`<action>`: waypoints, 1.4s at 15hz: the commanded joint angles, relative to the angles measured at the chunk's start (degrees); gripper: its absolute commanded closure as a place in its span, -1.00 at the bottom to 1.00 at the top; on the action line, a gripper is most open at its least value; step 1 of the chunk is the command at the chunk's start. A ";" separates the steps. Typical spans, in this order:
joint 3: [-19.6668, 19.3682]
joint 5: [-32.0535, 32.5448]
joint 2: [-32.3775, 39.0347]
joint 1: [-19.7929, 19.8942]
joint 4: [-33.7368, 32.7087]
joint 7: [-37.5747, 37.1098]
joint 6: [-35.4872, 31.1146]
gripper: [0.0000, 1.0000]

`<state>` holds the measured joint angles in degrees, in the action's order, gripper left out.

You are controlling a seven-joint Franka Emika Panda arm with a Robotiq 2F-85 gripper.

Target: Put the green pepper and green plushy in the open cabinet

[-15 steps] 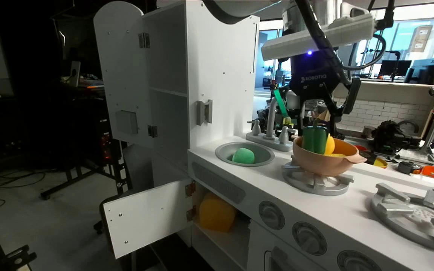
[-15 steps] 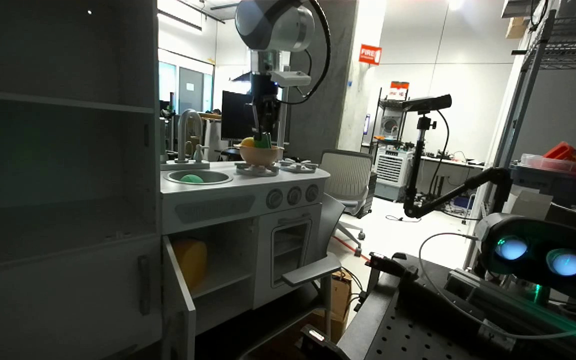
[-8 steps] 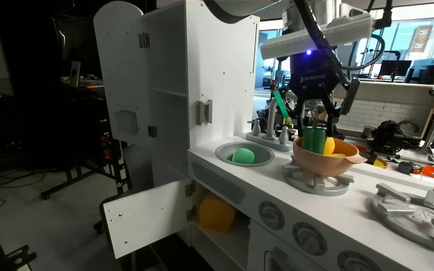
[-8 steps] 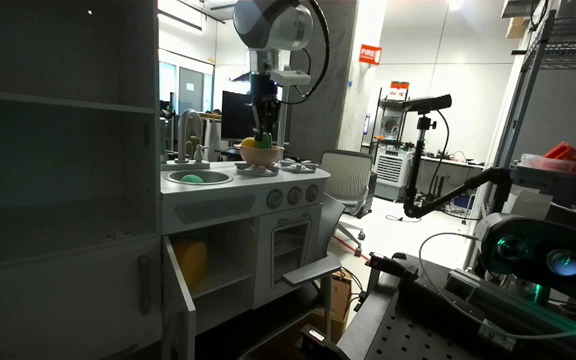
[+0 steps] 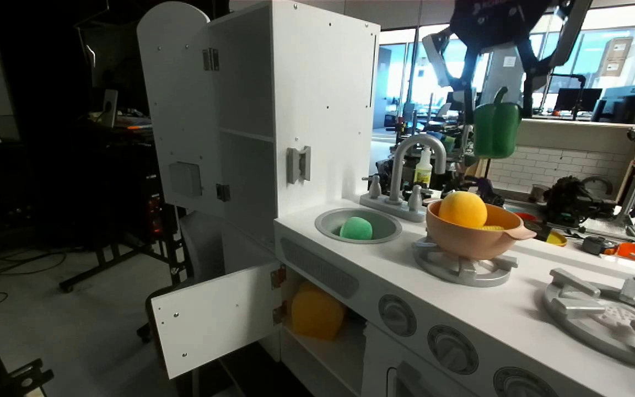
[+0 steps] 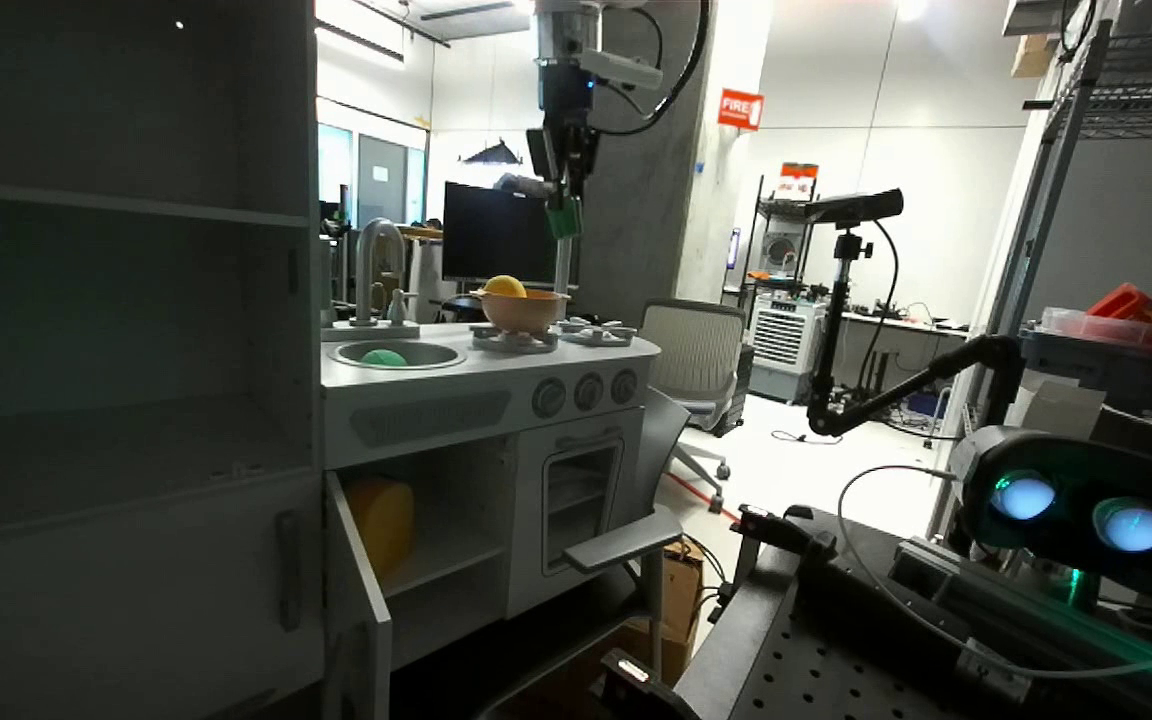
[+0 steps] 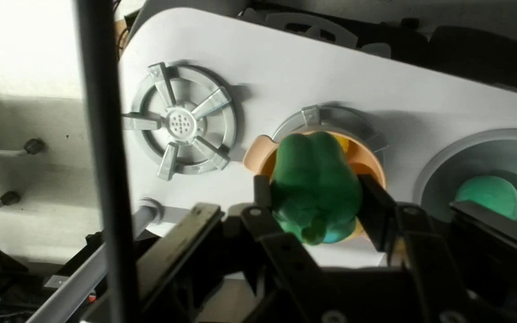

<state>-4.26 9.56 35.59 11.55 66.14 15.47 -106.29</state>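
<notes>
My gripper [image 7: 317,193] is shut on the green pepper [image 7: 312,166], with one finger on each side and the stem toward the palm. In both exterior views the pepper [image 5: 496,132] [image 6: 564,217] hangs in the air above the peach bowl. The green plushy [image 5: 356,228] lies in the grey sink, and it also shows in the wrist view [image 7: 489,196]. The open cabinet [image 6: 451,548] is below the sink, with its white door [image 5: 218,317] swung out. A large yellow-orange object [image 5: 317,311] stands inside on its hinge side.
The peach bowl [image 5: 472,237] sits on a burner and holds an orange-yellow ball [image 5: 462,209] and another yellow item. A grey faucet [image 5: 433,144] rises behind the sink [image 5: 323,223]. A tall white cupboard [image 5: 323,110] stands beside the sink. A second burner [image 7: 182,123] is on the counter.
My gripper has lifted the green pepper up out of the bowl and moved to the right in both exterior views. The ball in the bowl now shows fully and sits differently.
</notes>
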 commanded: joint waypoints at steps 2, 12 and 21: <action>1.25 -1.34 -12.95 1.55 15.98 7.32 1.65 0.50; -1.03 -0.53 -29.20 0.13 48.21 7.60 -9.09 0.50; -2.09 10.13 -29.49 -3.69 78.55 -4.89 -46.56 0.50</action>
<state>-4.78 14.26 7.37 9.04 136.93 14.47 -142.51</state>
